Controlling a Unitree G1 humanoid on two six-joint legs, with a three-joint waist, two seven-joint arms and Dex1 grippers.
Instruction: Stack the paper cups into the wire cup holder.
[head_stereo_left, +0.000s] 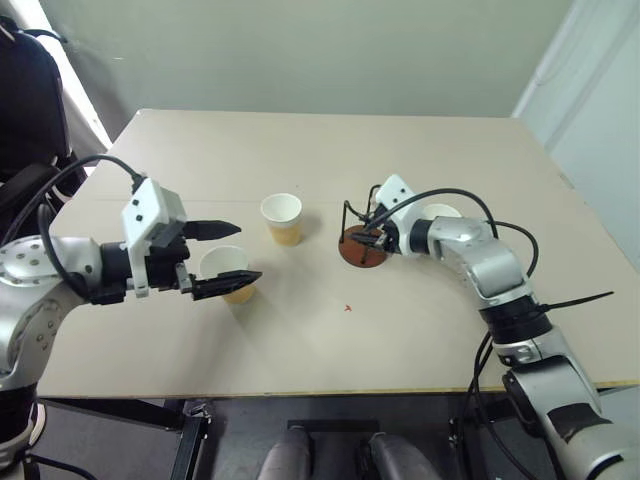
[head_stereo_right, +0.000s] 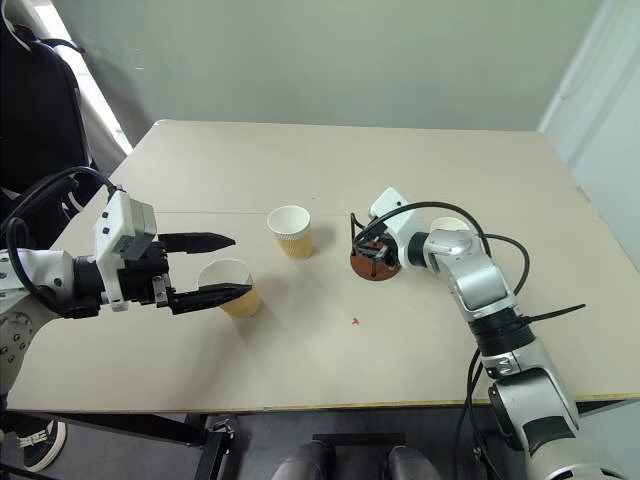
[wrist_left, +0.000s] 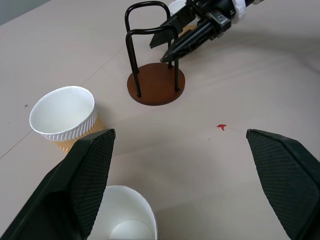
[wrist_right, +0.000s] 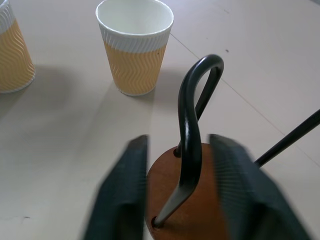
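Right gripper (wrist_right: 177, 195) narrowing around a wire loop of the holder (head_stereo_left: 362, 245) at table centre, jaws not yet touching; about to shift it, seemingly. Left gripper (head_stereo_left: 226, 257) hanging wide open about the near cup (head_stereo_left: 229, 272); second cup (head_stereo_left: 283, 219) standing between; needing closing on that cup next, then lifting holderward.

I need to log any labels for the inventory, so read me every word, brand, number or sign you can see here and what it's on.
No readable text anywhere.
Tan-yellow ribbed paper cups: embossed zigzag pattern, no print.
Reddish-brown disc base of the black wire cup holder: blank.
Small red mark on the beige table: no letter or number.

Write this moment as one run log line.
left gripper: open beside cup | right gripper: around wire cup holder loop | holder: empty
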